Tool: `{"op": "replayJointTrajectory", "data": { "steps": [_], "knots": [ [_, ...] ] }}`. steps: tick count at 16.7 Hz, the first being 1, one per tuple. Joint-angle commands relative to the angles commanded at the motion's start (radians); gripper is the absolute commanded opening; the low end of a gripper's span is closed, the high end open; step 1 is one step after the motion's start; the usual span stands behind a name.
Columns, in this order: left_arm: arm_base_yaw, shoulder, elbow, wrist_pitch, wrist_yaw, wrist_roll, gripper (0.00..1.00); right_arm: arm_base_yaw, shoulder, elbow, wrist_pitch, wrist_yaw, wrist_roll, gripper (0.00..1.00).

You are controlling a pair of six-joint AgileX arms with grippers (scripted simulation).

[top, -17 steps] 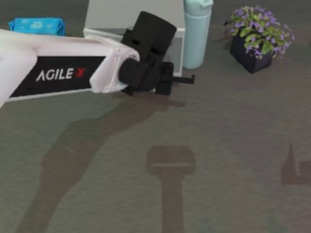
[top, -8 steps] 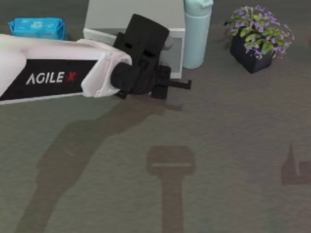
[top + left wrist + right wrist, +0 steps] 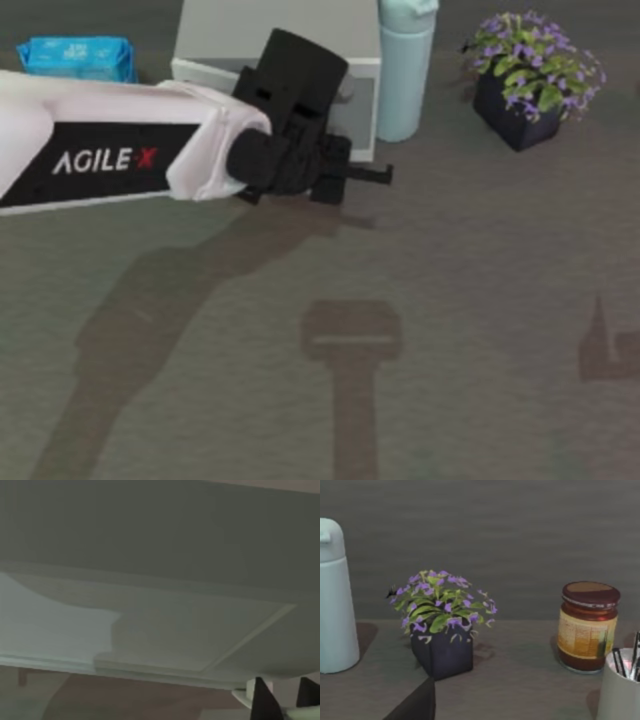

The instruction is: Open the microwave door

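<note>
The microwave (image 3: 280, 30) sits at the far edge of the table (image 3: 450, 300), a little left of centre in the top view, its silver front facing the near side. The microwave door (image 3: 165, 625) fills most of the left wrist view — a flat pale panel with a framed window, seen from very close and looking flush with the body. Its handle is not clearly seen.

The left arm (image 3: 110, 150) reaches in from the table's left, and the left gripper (image 3: 375, 176) hangs right in front of the microwave's face, toward its right end, the dark fingers pointing to the table's right. From the wrist camera two dark fingertips (image 3: 262, 700) show with a gap between them, so the jaws stand apart, with a pale light-coloured piece just beside them; whether they touch it I cannot tell.

Just to the right of the microwave stands a pale blue bottle (image 3: 405, 65), upright, close against its side. Further right is a dark pot of purple flowers (image 3: 530, 80). A blue packet (image 3: 78, 52) lies left of the microwave.

The right arm is out of the top view; its wrist camera looks across at the flowers, a brown-lidded jar (image 3: 587, 627) and a white cup (image 3: 620, 690) — one of its own dark fingers shows at the bottom edge.
</note>
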Motion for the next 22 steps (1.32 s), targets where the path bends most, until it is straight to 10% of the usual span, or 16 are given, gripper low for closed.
{"op": "replayJointTrajectory", "data": {
  "steps": [22],
  "knots": [
    [0.009,-0.031,-0.036,0.024,0.038,0.041,0.00,0.000,0.000,0.000,0.000,0.000,0.000,1.00]
  ]
}}
